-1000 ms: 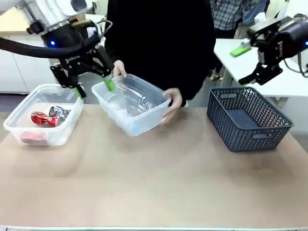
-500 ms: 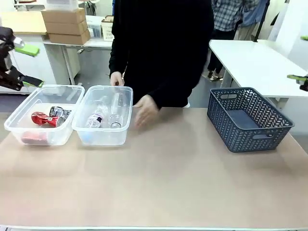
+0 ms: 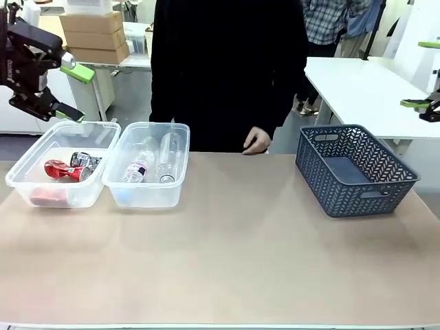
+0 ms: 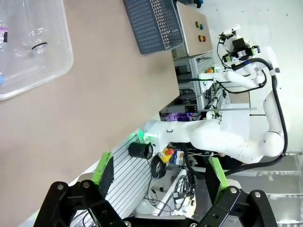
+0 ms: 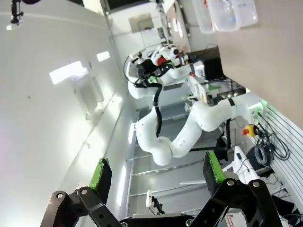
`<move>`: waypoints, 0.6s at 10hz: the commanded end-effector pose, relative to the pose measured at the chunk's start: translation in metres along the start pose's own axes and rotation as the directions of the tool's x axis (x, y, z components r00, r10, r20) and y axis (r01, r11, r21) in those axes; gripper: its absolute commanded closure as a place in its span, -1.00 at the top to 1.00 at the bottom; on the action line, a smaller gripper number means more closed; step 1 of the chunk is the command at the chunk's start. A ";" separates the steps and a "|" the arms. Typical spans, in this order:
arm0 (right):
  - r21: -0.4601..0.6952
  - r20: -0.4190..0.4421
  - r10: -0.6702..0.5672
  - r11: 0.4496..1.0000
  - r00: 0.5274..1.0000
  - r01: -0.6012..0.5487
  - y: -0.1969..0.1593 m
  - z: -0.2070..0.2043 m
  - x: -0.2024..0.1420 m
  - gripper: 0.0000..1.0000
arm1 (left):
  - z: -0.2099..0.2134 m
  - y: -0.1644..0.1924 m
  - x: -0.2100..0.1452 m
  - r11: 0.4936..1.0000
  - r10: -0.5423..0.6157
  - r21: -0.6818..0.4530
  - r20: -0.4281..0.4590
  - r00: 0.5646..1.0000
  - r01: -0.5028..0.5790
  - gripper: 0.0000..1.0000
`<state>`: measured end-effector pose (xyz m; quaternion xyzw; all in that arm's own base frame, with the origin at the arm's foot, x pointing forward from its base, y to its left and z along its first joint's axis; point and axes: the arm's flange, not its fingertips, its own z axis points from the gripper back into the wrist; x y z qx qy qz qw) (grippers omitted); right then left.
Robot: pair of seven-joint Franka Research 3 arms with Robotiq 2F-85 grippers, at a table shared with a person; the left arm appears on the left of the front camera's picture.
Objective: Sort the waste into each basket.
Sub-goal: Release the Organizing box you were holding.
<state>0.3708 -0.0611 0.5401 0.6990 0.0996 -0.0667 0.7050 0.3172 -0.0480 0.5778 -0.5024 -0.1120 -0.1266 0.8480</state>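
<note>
Two clear tubs stand side by side at the table's far left. The left tub (image 3: 82, 124) holds crushed red and silver cans (image 3: 67, 168). The right tub (image 3: 155, 125) holds clear plastic bottles (image 3: 148, 161). My left gripper (image 3: 75, 93) hangs open and empty in the air above the can tub's far left corner. At the picture's right edge my right gripper (image 3: 421, 74) is raised, open and empty. In the left wrist view the open left gripper (image 4: 158, 172) looks past the bottle tub (image 4: 67, 56). The right wrist view has the open right gripper (image 5: 156, 171) with both tubs (image 5: 228, 16) far off.
A dark blue lattice basket (image 3: 354, 168) stands at the table's right with nothing in it. A person in black stands behind the far edge, one hand (image 3: 256, 142) at the table's rim. The brown tabletop (image 3: 234, 254) stretches from the middle to the near edge.
The person has set the tilted bottle tub down beside the can tub and drawn both hands back. Both arms have pulled away from the middle, out to the picture's edges.
</note>
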 end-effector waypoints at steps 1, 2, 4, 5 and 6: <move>-0.010 -0.008 0.019 1.000 1.000 -0.019 -0.004 0.009 -0.002 1.00 | 0.009 0.004 -0.001 1.000 0.012 -0.002 -0.008 1.000 -0.012 1.00; -0.010 -0.008 0.019 1.000 1.000 -0.019 -0.004 0.009 -0.002 1.00 | 0.009 0.004 -0.001 1.000 0.012 -0.002 -0.008 1.000 -0.012 1.00; -0.010 -0.008 0.019 1.000 1.000 -0.019 -0.004 0.009 -0.002 1.00 | 0.009 0.004 -0.001 1.000 0.012 -0.002 -0.008 1.000 -0.012 1.00; -0.010 -0.008 0.019 1.000 1.000 -0.019 -0.004 0.009 -0.002 1.00 | 0.009 0.004 -0.001 1.000 0.012 -0.002 -0.008 1.000 -0.012 1.00; -0.010 -0.008 0.019 1.000 1.000 -0.019 -0.004 0.009 -0.002 1.00 | 0.009 0.004 -0.001 1.000 0.012 -0.002 -0.008 1.000 -0.012 1.00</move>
